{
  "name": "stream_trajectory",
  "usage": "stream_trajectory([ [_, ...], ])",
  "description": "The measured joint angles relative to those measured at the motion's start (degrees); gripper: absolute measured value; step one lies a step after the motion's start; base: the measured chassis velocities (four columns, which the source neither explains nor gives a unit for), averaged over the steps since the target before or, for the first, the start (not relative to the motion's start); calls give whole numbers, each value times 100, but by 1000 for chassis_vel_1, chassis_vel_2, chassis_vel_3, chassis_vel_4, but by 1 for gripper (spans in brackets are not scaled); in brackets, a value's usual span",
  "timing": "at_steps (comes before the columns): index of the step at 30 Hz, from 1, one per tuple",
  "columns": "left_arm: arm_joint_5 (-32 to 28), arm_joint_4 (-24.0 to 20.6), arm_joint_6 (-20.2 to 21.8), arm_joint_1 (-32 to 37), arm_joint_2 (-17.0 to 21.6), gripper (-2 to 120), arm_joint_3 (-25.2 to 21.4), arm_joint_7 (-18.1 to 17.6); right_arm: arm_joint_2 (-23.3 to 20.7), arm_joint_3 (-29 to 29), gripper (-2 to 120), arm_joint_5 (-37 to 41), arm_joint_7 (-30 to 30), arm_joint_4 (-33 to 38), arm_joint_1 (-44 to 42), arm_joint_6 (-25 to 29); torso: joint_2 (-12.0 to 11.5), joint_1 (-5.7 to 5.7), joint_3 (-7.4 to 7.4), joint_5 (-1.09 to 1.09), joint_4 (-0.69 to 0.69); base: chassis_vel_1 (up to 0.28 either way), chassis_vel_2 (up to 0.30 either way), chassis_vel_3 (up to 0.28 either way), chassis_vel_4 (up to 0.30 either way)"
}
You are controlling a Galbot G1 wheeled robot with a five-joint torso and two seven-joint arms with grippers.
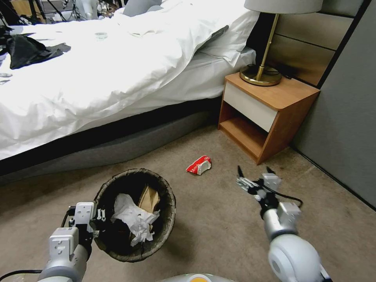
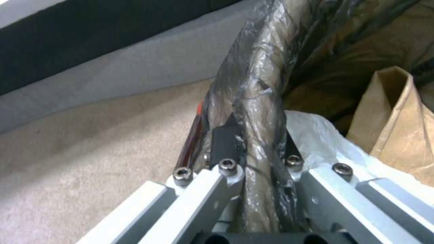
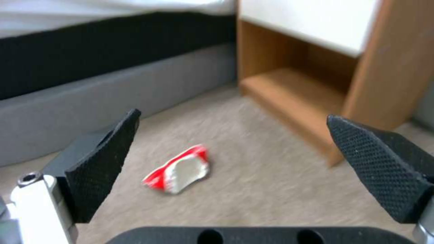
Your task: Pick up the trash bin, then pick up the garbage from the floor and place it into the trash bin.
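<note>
The trash bin (image 1: 135,215) is held at near left by the left gripper (image 1: 96,223); in the left wrist view its fingers (image 2: 226,142) are clamped on the bag-lined rim (image 2: 257,101), one inside and one outside. The first part of the task is judged done. Crumpled white tissue (image 1: 133,219) and brown paper (image 1: 149,197) already lie inside the bin, so part of the collecting is judged done as well.

One red-and-white snack packet (image 1: 199,165) is left on the carpet floor (image 1: 219,227), between the bin and the nightstand (image 1: 266,113), near the bed base (image 1: 117,149). The right gripper (image 1: 254,172) is held over the floor just right of the packet, fingers (image 3: 104,159) wide apart and nothing between them. The packet is framed between the fingers in the right wrist view, not yet touched. Its pickup and drop into the bin are judged to remain.
</note>
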Motion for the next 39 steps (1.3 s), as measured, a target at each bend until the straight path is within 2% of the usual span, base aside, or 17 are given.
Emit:
stream_trajectory([
  [6,-2,0,-21,42,-48,1,-17,-18,22,-430,100,404,35,-711,794,-281,0,0,0,0,-1,0,0,0,0],
  [9,0,0,-24,67,-78,1,-59,-19,40,-758,100,897,59,-1088,1428,-570,0,0,0,0,0,0,0,0,0],
  [14,0,0,-29,88,-111,1,-81,-19,87,-1006,100,1386,144,-1369,1928,-844,0,0,0,0,0,0,0,0,0],
  [18,5,0,-46,129,-147,1,-88,-19,237,-1347,100,1984,385,-1992,2543,-1033,0,1,0,0,0,0,0,0,0],
  [20,5,0,-48,139,-150,1,-91,-19,275,-1404,100,2067,432,-2119,2638,-1050,0,0,0,0,0,0,0,0,0],
  [29,6,0,-48,155,-151,1,-164,-14,838,-1875,100,2464,1111,-3605,3407,-1053,-1,0,0,0,0,0,0,0,0],
  [39,4,0,-36,147,-137,1,-161,-5,1274,-2011,100,2426,1182,-4656,4006,-895,0,0,0,0,0,0,0,0,0],
])
